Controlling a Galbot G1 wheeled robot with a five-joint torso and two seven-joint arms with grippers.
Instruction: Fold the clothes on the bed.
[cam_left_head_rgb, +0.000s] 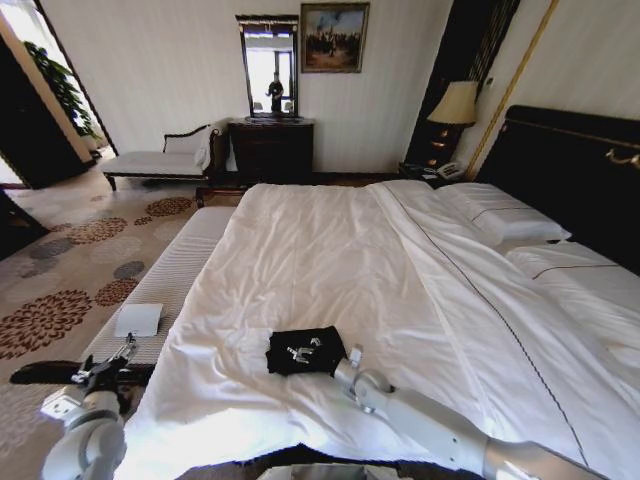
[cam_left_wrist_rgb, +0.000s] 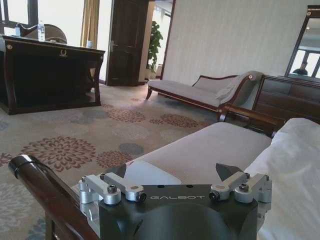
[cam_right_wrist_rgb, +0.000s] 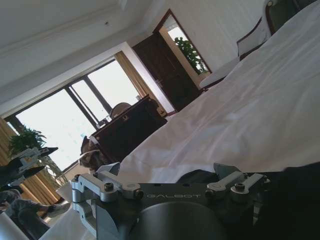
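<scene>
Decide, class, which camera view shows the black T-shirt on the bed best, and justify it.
The head view: the folded black T-shirt lies whole on the white bed, with the right gripper over it. The right wrist view catches just a dark edge beside that gripper. The left wrist view faces the carpet and chaise instead.

Large double bed (cam_left_head_rgb: 330, 270), white duvet spread flat over nearly the whole surface, light creases, a thin dark piping line running lengthwise toward the pillow side. Two white pillows (cam_left_head_rgb: 500, 212) lie at the head end against the tall dark headboard (cam_left_head_rgb: 570, 170). One black T-shirt (cam_left_head_rgb: 305, 350), folded into a compact square, sits on the duvet near the foot end, well apart from the pillows. Pale upholstered bench (cam_left_head_rgb: 165, 290) stands just beside the foot of the bed; a white sheet of paper (cam_left_head_rgb: 138, 320) lies on it. Patterned carpet (cam_left_head_rgb: 70, 260) beneath.
</scene>
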